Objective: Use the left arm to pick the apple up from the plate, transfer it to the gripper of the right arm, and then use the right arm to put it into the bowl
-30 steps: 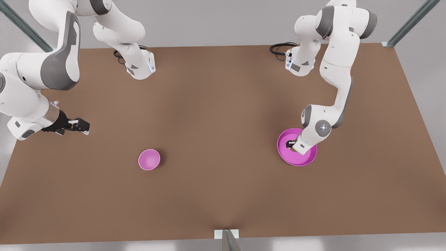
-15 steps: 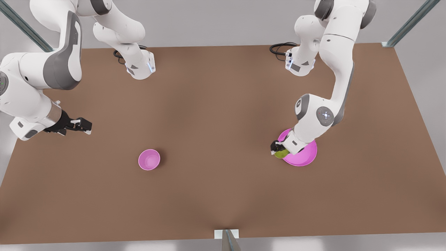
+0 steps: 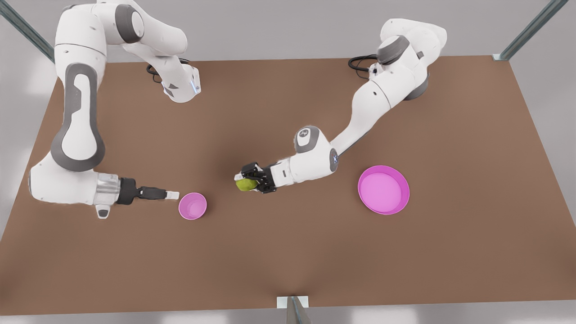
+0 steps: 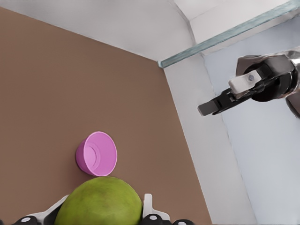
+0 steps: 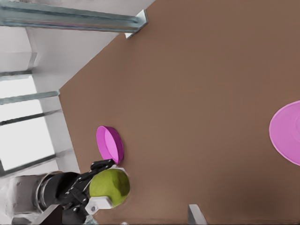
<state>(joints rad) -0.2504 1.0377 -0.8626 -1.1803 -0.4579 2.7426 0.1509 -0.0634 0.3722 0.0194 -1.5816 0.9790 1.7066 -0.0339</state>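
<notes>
The yellow-green apple (image 3: 245, 184) hangs above the middle of the table with my left gripper (image 3: 250, 180) shut on it. From the left wrist view the apple (image 4: 99, 202) sits between the pale fingertips (image 4: 148, 205). My right gripper (image 3: 172, 195) lies level just at the front view's left of the pink bowl (image 3: 192, 205), pointing toward the apple and about a bowl's width or two from it. One of its fingertips (image 5: 196, 214) stands off-centre, so it is open and holds nothing. The magenta plate (image 3: 383, 189) is bare.
Both arm bases (image 3: 180, 85) stand at the table's far edge. A metal post (image 3: 294, 310) sticks up at the middle of the near edge. Brown tabletop stretches between bowl and plate.
My left gripper lifted the apple off the plate and carried it toward the front view's left, to mid-table. The right arm swung inward and brought its gripper beside the bowl.
</notes>
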